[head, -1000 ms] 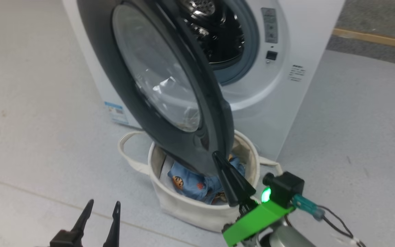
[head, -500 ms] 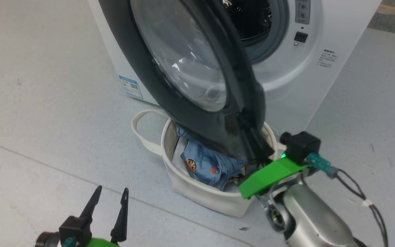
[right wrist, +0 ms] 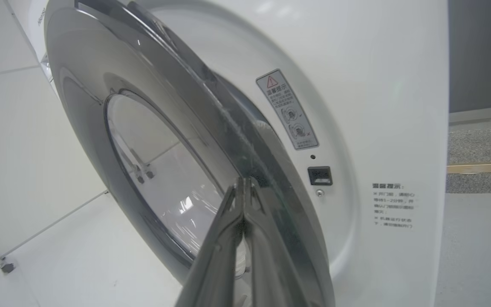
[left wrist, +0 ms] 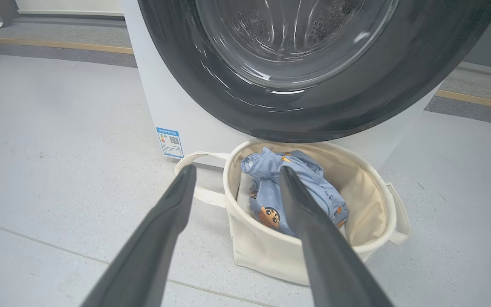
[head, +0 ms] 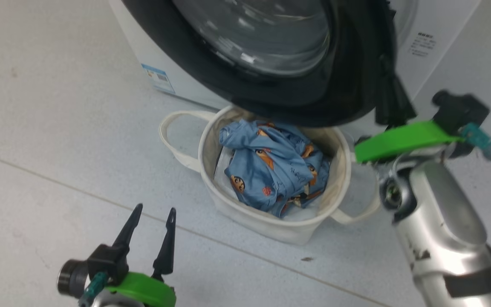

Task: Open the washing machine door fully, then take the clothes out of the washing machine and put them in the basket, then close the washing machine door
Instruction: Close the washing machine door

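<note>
The washing machine door (head: 296, 98), a black ring around clear glass, stands partly ajar close to the white washing machine (head: 173, 64). My right gripper (head: 384, 68) is shut with nothing in it. In the right wrist view the tips of the right gripper (right wrist: 244, 181) rest against the outer rim of the door (right wrist: 83, 85). The cream basket (head: 205, 149) sits on the floor under the door and holds the light blue printed clothes (head: 271, 166). My left gripper (head: 155, 209) hovers open and empty over the floor, short of the basket (left wrist: 271, 256) and clothes (left wrist: 330, 200).
The latch socket (right wrist: 319, 175) and a printed text panel (right wrist: 392, 204) sit on the washer front to the right of the door. A blue label (head: 158, 79) marks its lower left corner. Grey floor surrounds the basket, and my silver right forearm (head: 441, 221) stands right of it.
The head camera has shifted. The door has swung much closer to the washer front, with my shut right gripper moving along at its rim. The clothes in the basket are now uncovered.
</note>
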Motion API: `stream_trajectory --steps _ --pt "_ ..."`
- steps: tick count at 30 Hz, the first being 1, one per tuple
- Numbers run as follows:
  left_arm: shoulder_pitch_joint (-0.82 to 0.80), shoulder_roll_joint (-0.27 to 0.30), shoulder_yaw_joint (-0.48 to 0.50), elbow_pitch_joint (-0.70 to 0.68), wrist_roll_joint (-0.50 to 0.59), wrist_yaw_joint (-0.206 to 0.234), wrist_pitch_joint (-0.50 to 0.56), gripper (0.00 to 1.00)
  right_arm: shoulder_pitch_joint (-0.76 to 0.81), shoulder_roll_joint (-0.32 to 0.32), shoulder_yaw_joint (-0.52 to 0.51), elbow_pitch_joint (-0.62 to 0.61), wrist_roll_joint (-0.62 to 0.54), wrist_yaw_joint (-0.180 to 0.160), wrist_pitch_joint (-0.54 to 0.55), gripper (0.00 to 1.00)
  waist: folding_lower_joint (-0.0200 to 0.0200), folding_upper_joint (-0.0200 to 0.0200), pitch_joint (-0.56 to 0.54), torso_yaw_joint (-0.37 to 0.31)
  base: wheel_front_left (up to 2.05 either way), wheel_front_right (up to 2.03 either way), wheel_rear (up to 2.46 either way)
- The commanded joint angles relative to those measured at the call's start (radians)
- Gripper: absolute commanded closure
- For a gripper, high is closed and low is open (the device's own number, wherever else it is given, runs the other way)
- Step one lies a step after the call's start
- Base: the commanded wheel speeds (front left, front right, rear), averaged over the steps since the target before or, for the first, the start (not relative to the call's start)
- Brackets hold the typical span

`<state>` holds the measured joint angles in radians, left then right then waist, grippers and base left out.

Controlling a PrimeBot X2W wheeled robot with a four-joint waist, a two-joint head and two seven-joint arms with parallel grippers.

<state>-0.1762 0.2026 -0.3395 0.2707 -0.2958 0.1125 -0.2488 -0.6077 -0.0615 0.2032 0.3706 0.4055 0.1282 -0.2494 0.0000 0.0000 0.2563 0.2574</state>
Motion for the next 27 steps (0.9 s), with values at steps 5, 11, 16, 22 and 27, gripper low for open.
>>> stream_trajectory --steps 5,11,16,22,27 --pt "-0.068 -0.013 0.028 -0.019 0.025 -0.016 -0.013 0.00 -0.134 0.011 -0.068 0.006 -0.059 0.003 -0.012 1.00 0.0000 0.0000 0.075 0.003 0.00 0.00 0.00" --pt "-0.108 -0.048 0.032 -0.008 0.046 -0.031 -0.013 0.00 -0.234 0.011 -0.153 0.058 -0.110 0.003 -0.012 1.00 0.0000 0.0000 0.128 0.018 0.00 0.00 0.00" --pt "-0.122 -0.065 0.036 0.000 0.059 -0.041 -0.013 0.00 -0.268 0.011 -0.173 0.069 -0.123 0.003 -0.012 1.00 0.0000 0.0000 0.145 0.026 0.00 0.00 0.00" --pt "-0.126 -0.076 0.049 0.014 0.075 -0.052 -0.013 0.00 -0.265 0.011 -0.148 0.081 -0.104 0.003 -0.012 1.00 0.0000 0.0000 0.136 0.016 0.00 0.00 0.00" --pt "-0.111 -0.068 0.069 0.029 0.084 -0.060 -0.013 0.00 -0.191 0.011 -0.071 0.055 -0.067 0.003 -0.012 1.00 0.0000 0.0000 0.081 -0.019 0.00 0.00 0.00"
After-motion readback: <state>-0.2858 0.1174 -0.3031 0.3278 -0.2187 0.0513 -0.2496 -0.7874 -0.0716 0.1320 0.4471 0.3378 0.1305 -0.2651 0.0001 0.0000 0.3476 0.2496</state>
